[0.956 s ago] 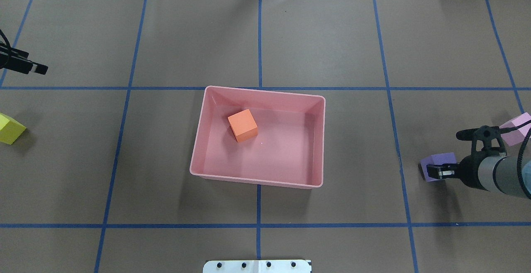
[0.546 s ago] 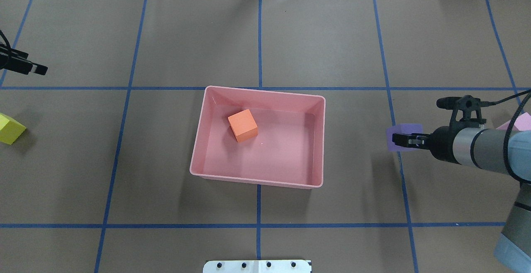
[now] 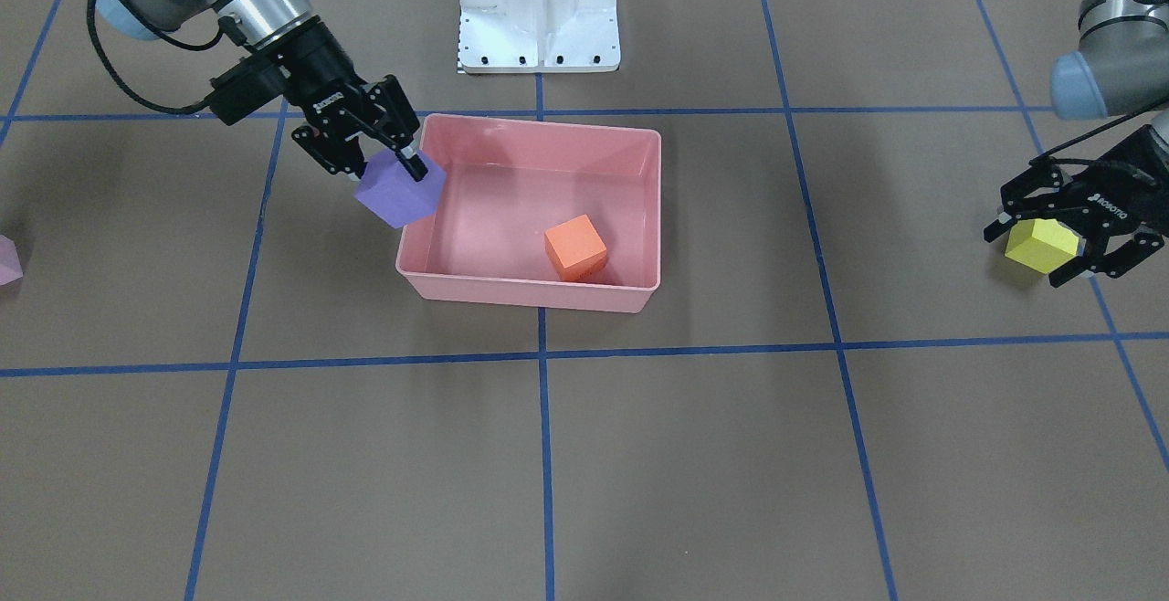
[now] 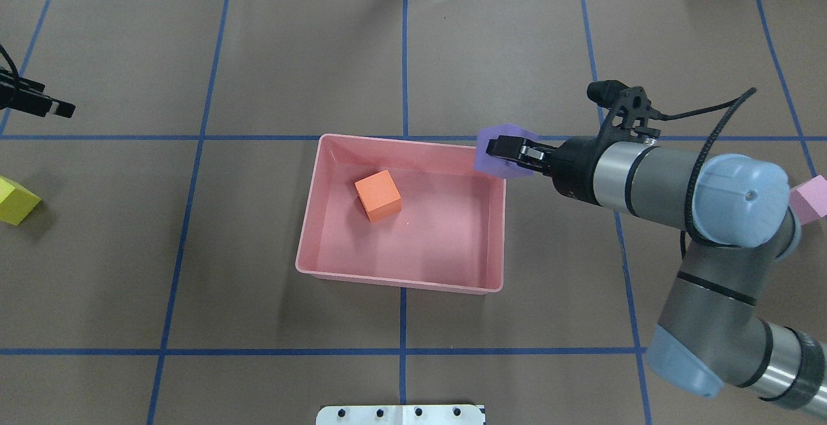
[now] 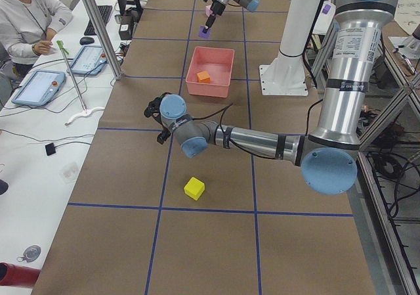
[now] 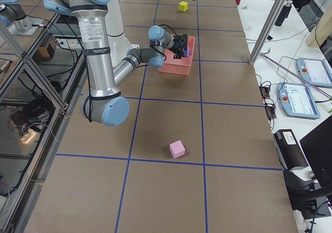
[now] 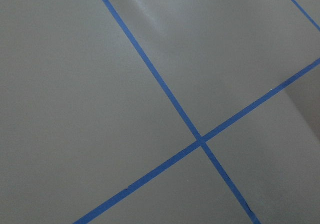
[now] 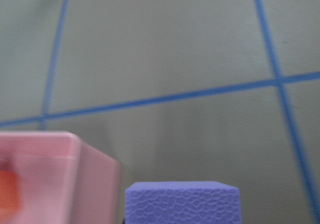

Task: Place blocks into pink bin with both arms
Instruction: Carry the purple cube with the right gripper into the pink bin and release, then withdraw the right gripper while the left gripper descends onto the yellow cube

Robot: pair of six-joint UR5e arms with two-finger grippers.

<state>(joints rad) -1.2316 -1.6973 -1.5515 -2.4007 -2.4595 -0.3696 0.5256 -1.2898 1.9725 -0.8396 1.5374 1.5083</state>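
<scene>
The purple block (image 4: 507, 133) was pinched by the right gripper (image 4: 494, 149) at two o'clock over the pink bin (image 4: 400, 281); release inside was judged next. The left gripper (image 3: 1064, 249) was spread.

Overhead view.
1. Counter (image 4: 258, 57): fills the frame.
2. Bin (image 4: 439, 244): centre of frame, on the counter.
3. Loose block (image 4: 378, 195): inside the bin, on its floor, toward the upper left corner.
4. Carried block (image 4: 483, 157): in the right end effector (image 4: 504, 150), over the bin's upper right corner.
5. Third block (image 4: 811, 197): on the counter at the right edge, mid-height, partly behind the right arm (image 4: 736, 199).
6. Fourth block (image 4: 16, 200): on the counter at the left edge, mid-height, well apart from the bin.
7. Left end effector (image 4: 61, 108): left edge, higher in the frame than the fourth block, apart from it.
8. Base plate (image 4: 400, 414): bottom centre.
</scene>
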